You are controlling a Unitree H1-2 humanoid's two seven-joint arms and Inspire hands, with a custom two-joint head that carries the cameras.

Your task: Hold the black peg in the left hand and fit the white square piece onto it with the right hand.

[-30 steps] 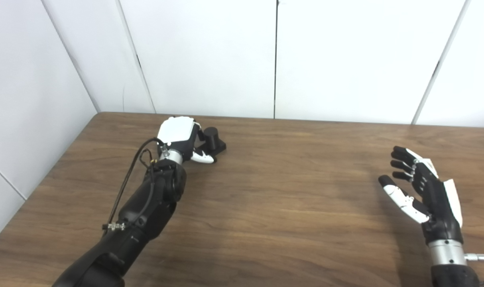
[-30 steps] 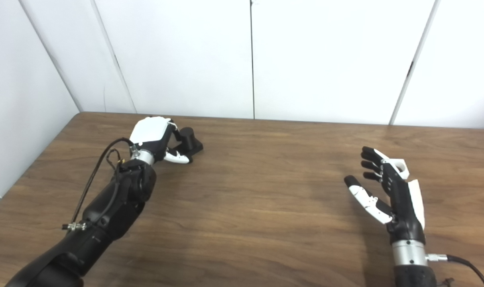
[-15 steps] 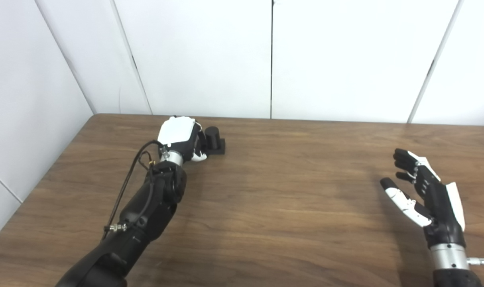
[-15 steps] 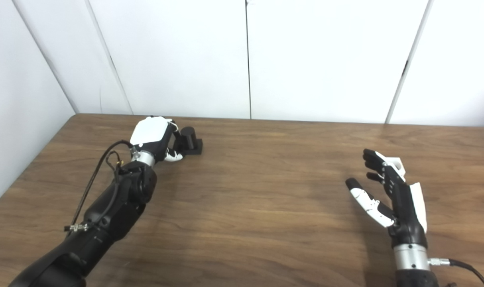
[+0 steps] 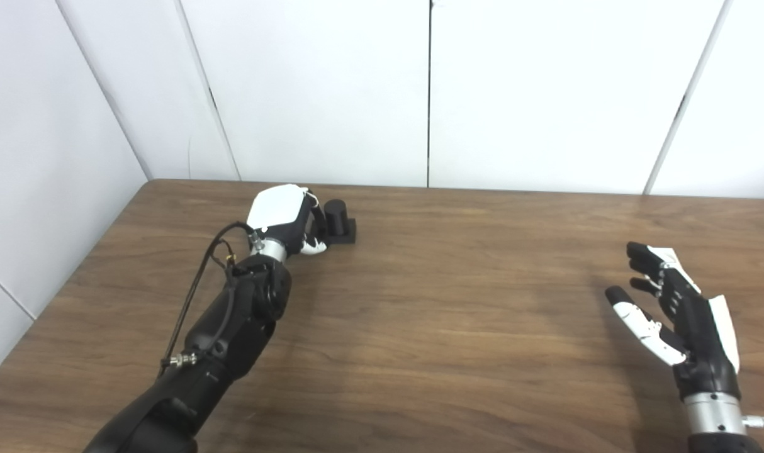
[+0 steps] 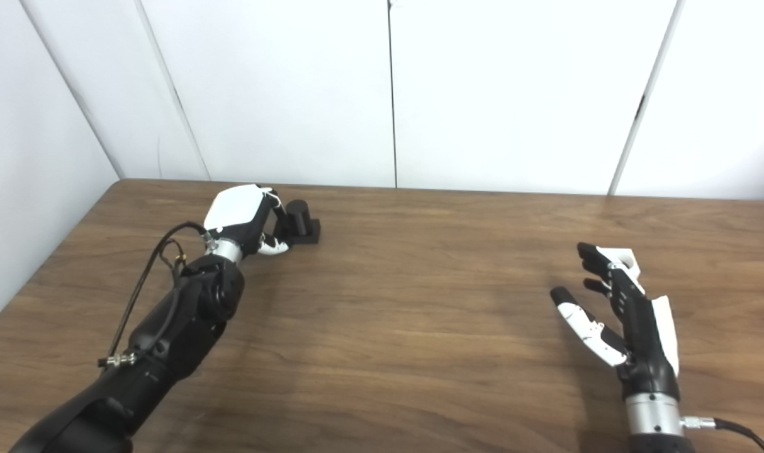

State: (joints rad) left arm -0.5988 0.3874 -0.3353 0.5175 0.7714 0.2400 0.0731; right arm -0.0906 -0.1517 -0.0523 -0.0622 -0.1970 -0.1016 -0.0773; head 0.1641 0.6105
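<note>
- Left eye view: left hand (image 5: 286, 220) is curling against black peg (image 5: 338, 221) at the table's (image 5: 420, 327) far side; grasp unconfirmed.
- Right hand (image 5: 674, 311) is hovering with fingers apart, its back largely hiding the white square piece (image 6: 622, 258).
- Risk: a partial grip could tip the peg.

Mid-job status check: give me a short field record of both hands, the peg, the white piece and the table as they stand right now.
left hand: at the table's far left, fingers curled at the black peg; firm grip cannot be confirmed
black cylindrical peg on its square base: upright, resting on the table
right hand: open, fingers spread, palm facing left, holding nothing
white square piece: behind the right hand's fingers, only partly visible
brown wooden table: peg not yet lifted off it
</note>
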